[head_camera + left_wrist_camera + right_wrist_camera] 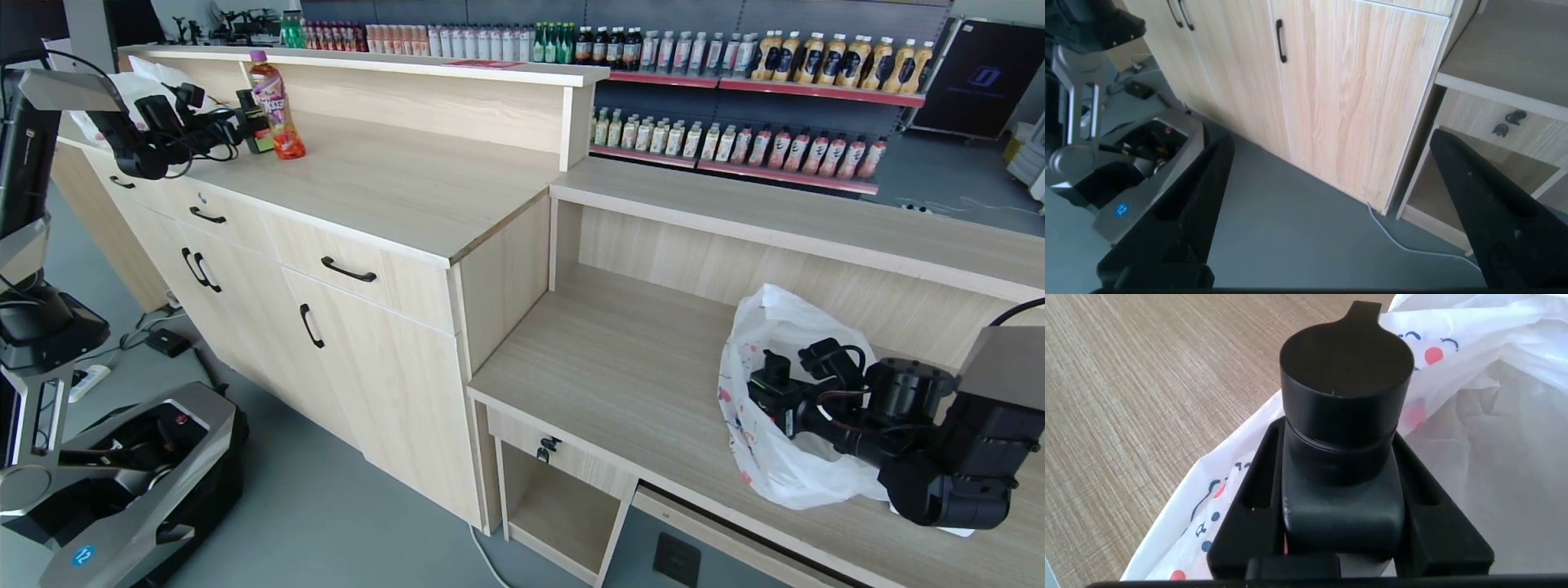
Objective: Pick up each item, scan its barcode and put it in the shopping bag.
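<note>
Head view: I see a pale wood-grain desk (392,188) on two levels above a grey floor (326,506), with red shelves of drink bottles (735,57) behind. On the upper level, an upright orange drink bottle with a purple cap (277,110) stands just beside another robot's arm; my left gripper (249,122) is out of view, its jaws wide apart. On the lower level, my right gripper (771,392) sits at the mouth of a white printed plastic shopping bag (784,465), jaws clamped on a black pump-topped bottle (1343,400).

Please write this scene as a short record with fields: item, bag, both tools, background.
item: drink bottle, upright on the upper counter
bag: white shopping bag, on the lower counter
left tool: open, holding nothing
right tool: at the bag's opening, shut on a black pump-topped bottle
background: shelves of bottles
</note>
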You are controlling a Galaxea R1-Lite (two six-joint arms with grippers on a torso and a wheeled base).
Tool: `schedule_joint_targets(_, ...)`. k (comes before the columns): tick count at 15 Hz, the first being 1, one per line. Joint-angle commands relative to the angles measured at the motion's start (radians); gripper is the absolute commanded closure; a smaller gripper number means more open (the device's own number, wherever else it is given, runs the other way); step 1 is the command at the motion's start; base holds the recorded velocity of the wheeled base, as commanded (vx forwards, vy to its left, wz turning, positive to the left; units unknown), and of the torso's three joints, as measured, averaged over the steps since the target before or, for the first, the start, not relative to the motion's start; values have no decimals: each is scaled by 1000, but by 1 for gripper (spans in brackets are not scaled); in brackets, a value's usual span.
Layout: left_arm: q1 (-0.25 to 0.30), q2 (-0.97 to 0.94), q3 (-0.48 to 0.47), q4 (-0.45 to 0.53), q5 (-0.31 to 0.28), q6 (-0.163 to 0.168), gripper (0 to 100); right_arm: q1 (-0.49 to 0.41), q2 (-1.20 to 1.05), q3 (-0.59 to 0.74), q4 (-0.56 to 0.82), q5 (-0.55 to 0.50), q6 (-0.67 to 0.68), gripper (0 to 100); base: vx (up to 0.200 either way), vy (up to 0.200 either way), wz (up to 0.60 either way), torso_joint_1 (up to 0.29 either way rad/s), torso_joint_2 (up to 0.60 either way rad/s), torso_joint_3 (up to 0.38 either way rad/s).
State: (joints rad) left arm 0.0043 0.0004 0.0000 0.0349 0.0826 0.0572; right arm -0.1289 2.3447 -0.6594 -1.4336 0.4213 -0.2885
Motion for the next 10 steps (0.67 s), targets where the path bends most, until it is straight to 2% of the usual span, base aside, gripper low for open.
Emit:
schedule_joint_targets(1, 0, 0, 0, 0, 0, 0, 0, -1, 15, 0, -1, 1, -1, 100, 0, 0, 0, 0, 0, 0)
schedule_joint_targets(4, 0, 0, 0, 0, 0, 0, 0, -6, 24, 1, -4, 1, -1, 100, 0, 0, 0, 0, 0, 0)
schedule_joint_targets(5, 0, 0, 0, 0, 0, 0, 0, -8, 30, 3, -11, 1, -1, 0, 0, 0, 0, 0, 0, 0)
schedule_joint_targets(10, 0, 0, 0, 0, 0, 0, 0, -14, 8, 1, -8, 1, 0, 0, 0, 0, 0, 0, 0, 0)
